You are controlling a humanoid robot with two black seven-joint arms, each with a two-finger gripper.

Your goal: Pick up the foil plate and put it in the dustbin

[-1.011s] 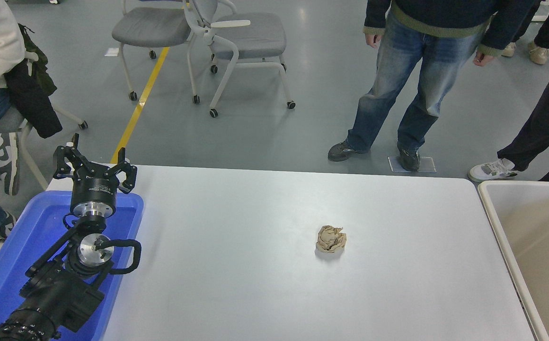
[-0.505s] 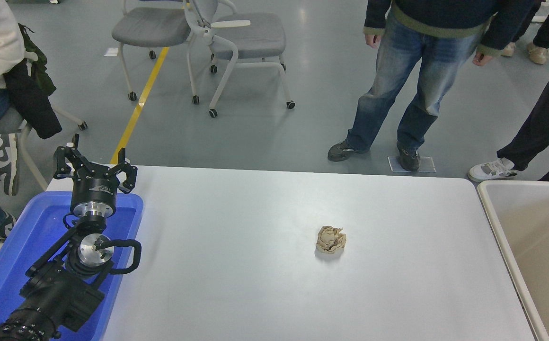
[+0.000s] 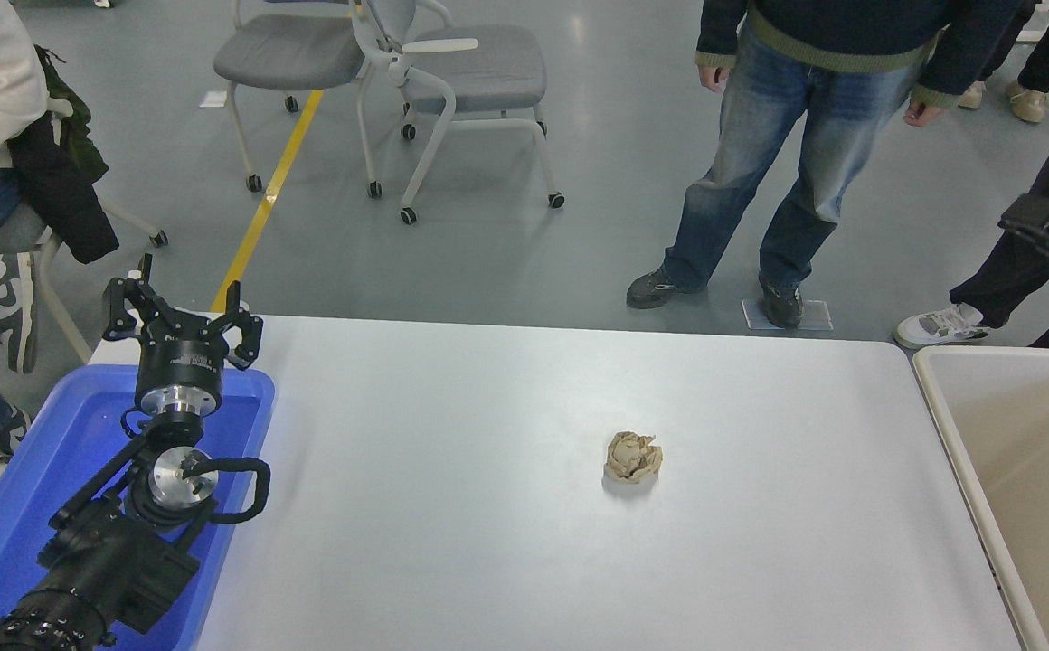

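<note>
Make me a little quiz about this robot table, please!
1. True or false: the paper ball lies inside the dustbin.
2. Which thing is the left gripper nearest to?
A. the blue tub
B. the paper ball
C. a grey chair
3. Fill in the gap: in the picture, the dustbin stands at the ____ end of the white table.

Key: 1 false, it lies on the table; 2 A; 3 right.
</note>
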